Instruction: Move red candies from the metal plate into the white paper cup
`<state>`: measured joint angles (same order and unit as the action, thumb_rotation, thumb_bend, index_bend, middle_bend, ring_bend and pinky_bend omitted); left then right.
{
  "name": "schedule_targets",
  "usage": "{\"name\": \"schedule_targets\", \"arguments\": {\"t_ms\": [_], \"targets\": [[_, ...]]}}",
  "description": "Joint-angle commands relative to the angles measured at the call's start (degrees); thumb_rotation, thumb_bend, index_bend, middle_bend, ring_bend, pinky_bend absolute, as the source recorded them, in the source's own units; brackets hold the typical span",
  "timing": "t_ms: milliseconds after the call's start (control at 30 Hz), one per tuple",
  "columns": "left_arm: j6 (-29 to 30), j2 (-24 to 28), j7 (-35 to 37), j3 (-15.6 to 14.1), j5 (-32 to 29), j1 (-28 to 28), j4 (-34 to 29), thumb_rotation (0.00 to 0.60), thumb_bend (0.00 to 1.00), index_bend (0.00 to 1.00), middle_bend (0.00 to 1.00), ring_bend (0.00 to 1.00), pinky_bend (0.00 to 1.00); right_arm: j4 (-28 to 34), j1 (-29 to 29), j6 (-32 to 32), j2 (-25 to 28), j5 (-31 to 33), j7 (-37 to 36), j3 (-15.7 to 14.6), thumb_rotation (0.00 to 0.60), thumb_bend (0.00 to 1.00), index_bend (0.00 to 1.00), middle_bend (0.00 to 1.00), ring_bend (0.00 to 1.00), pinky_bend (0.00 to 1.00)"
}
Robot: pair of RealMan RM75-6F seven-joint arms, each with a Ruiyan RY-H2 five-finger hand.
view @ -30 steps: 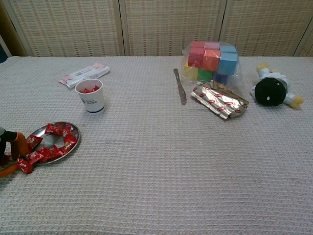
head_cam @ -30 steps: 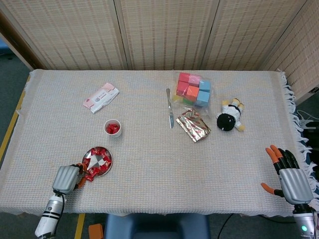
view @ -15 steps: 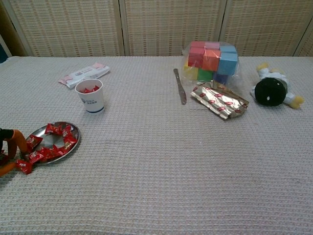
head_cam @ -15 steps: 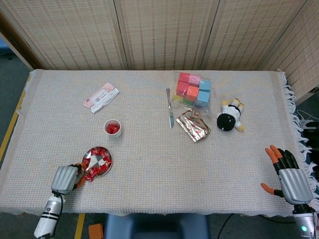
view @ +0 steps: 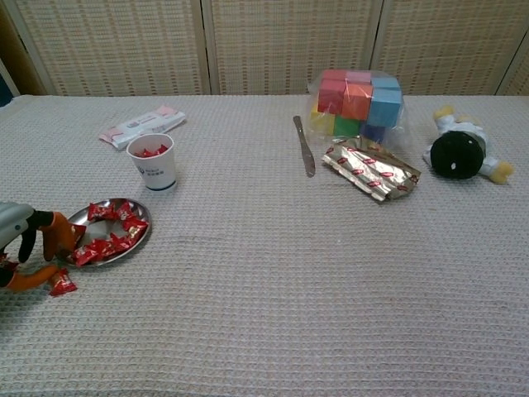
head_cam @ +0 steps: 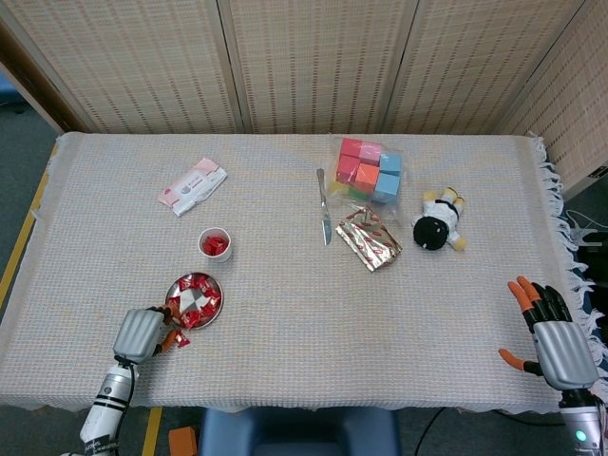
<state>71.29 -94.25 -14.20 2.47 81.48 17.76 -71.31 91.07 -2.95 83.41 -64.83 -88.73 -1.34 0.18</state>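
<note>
At near-left edge | metal plate (head_cam: pixel 215 306) pushed inward | left hand (head_cam: pixel 142 334) fingers (view: pixel 58 234) at plate's rim

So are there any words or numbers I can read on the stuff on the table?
White paper cup: a small blue mark and print, too small to read.
Pink and white packet: some print, too blurred to read.
Foil packet: red marks, not readable.
No other writing shows.
</note>
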Motion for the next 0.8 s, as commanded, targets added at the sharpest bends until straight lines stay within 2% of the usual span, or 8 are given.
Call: {"name": "schedule_targets", "arguments": {"t_ms": [33, 300, 433, 600, 800], "targets": [[0.0, -0.3, 0.0, 0.4, -0.1, 0.3, 0.2, 0.600, 0.37, 0.43, 0.50, 0.57, 1.00, 0.0, -0.1, -0.2, 0.0, 0.0, 0.1, 0.0, 0.600, 0.05, 0.00, 0.00, 0.00, 0.00], [3.5, 2.6, -0.6, -0.1, 0.5, -1.5, -1.2, 0.600, 0.37, 0.41, 0.51, 0.58, 1.00, 0.1, 0.1, 0.1, 0.0, -0.1, 0.1, -0.1, 0.600, 0.05, 0.00, 0.00, 0.00, 0.00], [4.0, 4.0, -1.2, -0.6, -0.3, -2.7, 0.0, 0.600, 0.37, 0.40, 0.51, 0.57, 1.00, 0.1, 0.0, 0.1, 0.1, -0.2, 0.1, -0.1, 0.600, 0.05, 0.00, 0.00, 0.00, 0.00], [1.1, 4.0, -0.4, -1.3, -1.7, -2.8, 2.1, 0.600, 0.37, 0.37, 0.48, 0.48, 1.00, 0.3, 0.0, -0.1, -0.1, -0.4, 0.4, -0.2, 0.600, 0.05, 0.00, 0.00, 0.00, 0.00], [0.4, 3.1, -1.7, -1.3, -1.6, -2.3, 4.2, 0.600, 0.38, 0.32, 0.35, 0.34, 1.00, 0.7, 0.0, -0.3, 0.1, 0.1, 0.9, -0.2, 0.600, 0.05, 0.00, 0.00, 0.00, 0.00]]}}
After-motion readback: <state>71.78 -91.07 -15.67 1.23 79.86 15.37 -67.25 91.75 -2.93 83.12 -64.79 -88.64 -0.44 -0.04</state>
